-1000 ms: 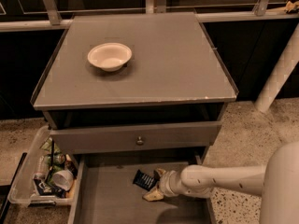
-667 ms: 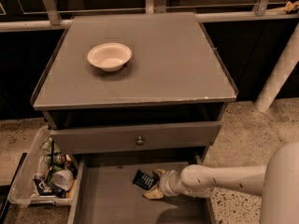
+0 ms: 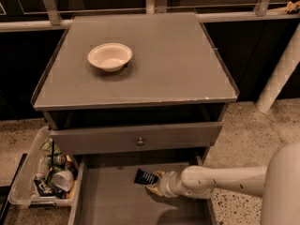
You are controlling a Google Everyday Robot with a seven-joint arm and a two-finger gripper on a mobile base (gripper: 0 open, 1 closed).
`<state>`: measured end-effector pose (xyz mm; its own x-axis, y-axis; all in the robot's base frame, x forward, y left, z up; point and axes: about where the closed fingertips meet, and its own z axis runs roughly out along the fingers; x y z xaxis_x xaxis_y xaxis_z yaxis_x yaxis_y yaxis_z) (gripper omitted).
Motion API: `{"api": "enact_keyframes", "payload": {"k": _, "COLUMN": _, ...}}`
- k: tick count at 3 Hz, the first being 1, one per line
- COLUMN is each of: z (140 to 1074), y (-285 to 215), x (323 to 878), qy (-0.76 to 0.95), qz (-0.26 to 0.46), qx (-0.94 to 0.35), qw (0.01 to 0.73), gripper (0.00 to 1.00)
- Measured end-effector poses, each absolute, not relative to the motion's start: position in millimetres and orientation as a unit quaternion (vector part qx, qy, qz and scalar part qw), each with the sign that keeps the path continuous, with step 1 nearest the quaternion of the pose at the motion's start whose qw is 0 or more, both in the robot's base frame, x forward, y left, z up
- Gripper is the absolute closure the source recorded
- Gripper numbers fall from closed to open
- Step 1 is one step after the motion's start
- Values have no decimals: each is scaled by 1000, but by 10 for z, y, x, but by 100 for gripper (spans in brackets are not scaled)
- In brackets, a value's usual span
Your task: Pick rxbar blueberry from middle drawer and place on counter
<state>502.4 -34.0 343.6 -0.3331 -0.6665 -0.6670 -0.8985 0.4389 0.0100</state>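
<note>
The rxbar blueberry, a small dark navy bar with pale print, is held in my gripper just at the floor of the open middle drawer, near its back. My gripper reaches in from the right on a white arm and is low in the drawer, right at the bar's right end. It has just closed on the bar. The counter is the grey cabinet top above, with a white bowl on its left part.
A shut drawer front with a small round knob sits just above the open drawer. A clear plastic bin of cans and packets stands on the floor at the left. A white pole stands at the right.
</note>
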Motion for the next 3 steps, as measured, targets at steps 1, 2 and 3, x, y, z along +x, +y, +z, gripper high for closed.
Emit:
{"api": "enact_keyframes", "payload": {"k": 1, "z": 3490, "y": -339, "x": 5024, "qy": 793, "qz": 193, "qx": -493, "qw": 300, "gripper": 100}}
{"api": "enact_keyframes", "payload": {"k": 2, "z": 3612, "y": -299, "x": 4990, "qy": 782, "qz": 205, "qx": -502, "qw": 307, "gripper": 100}}
{"api": "enact_keyframes", "payload": {"k": 3, "z": 3896, "y": -301, "x": 4938, "qy": 764, "qz": 226, "qx": -510, "qw": 325, "gripper": 100}}
